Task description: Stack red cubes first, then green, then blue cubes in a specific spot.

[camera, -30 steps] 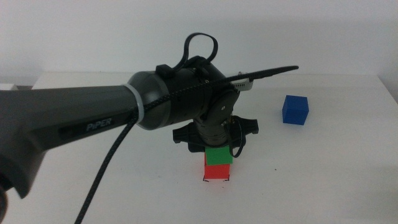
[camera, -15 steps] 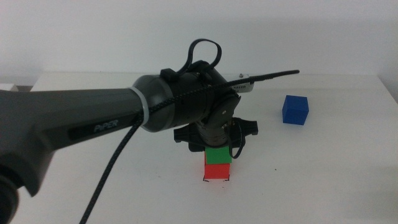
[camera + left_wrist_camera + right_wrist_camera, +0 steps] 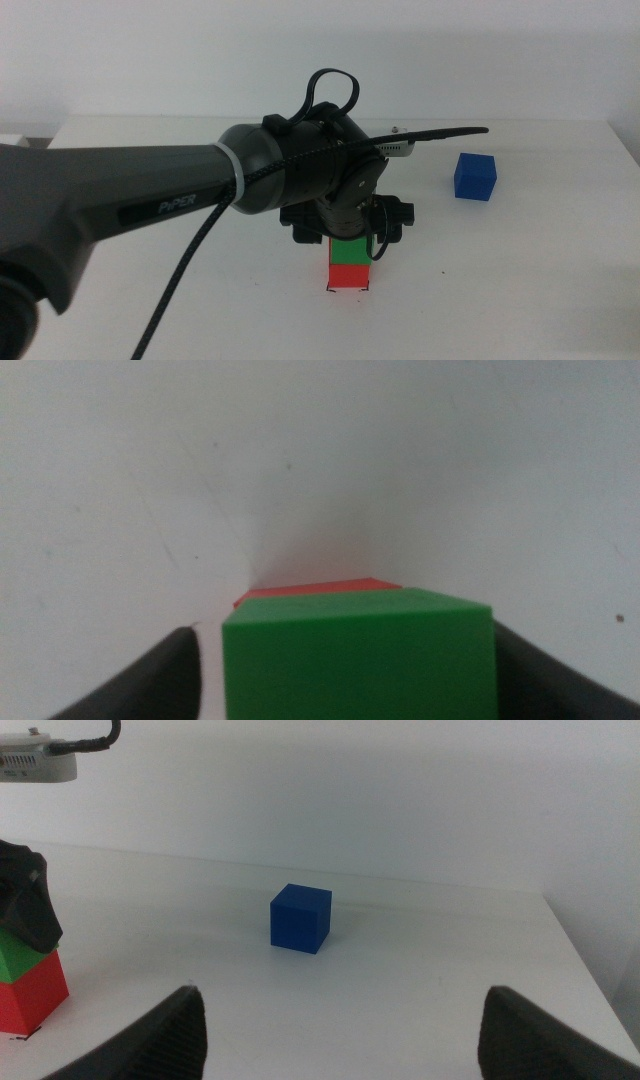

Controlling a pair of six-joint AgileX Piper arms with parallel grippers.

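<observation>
The green cube (image 3: pixel 351 250) sits on top of the red cube (image 3: pixel 349 276) near the table's middle front. A thin black corner mark (image 3: pixel 329 291) peeks out at the red cube's base; the rest of the spot is hidden under it. My left gripper (image 3: pixel 350 238) reaches straight down over the stack. In the left wrist view its jaws stand on either side of the green cube (image 3: pixel 355 655), with a white gap on one side, and a strip of the red cube (image 3: pixel 315 591) shows behind. The blue cube (image 3: pixel 475 176) stands alone at the back right. My right gripper (image 3: pixel 342 1010) is open and empty, facing the blue cube (image 3: pixel 300 918).
The left arm's thick body (image 3: pixel 150 200) and its cable (image 3: pixel 190 270) cover the left half of the middle view. The white table (image 3: pixel 520 280) ends near the back wall and at the right edge. The stack (image 3: pixel 30 985) shows at the side of the right wrist view.
The left arm's wrist has shifted slightly down and to the right over the stack. The cubes have not moved.
</observation>
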